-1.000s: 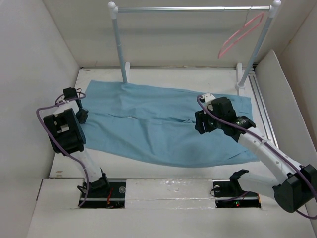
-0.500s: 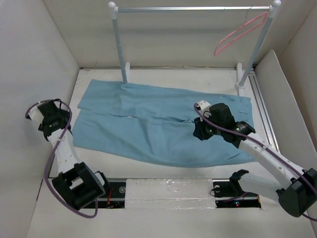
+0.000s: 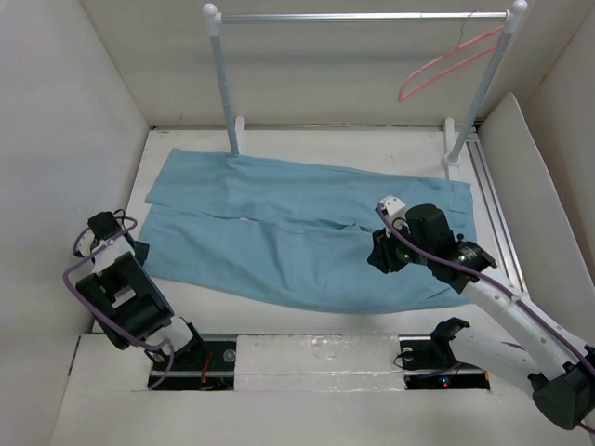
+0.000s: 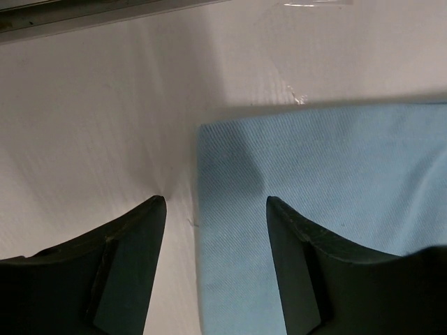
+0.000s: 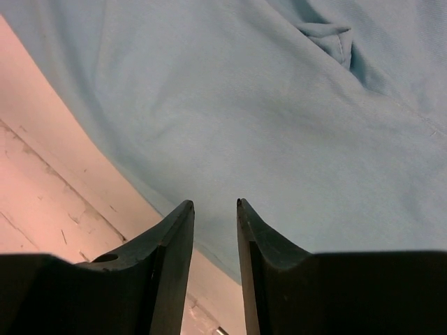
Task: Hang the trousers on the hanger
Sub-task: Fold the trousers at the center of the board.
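Note:
The light-blue trousers lie flat on the table, legs pointing left and waist at the right. The pink hanger hangs tilted from the right end of the rail. My left gripper is open and low at the near leg's left hem. In the left wrist view the gripper straddles the hem corner of the cloth. My right gripper hovers over the trousers' near edge below the waist. In the right wrist view it is slightly open and empty above the cloth.
The silver-white garment rail stands at the back on two posts, their feet at the trousers' far edge. White walls close in left, back and right. A metal track runs along the right side.
My left arm has shifted a little nearer, to the near leg's hem. My right gripper has shifted slightly nearer. The hanger has swung on the rail.

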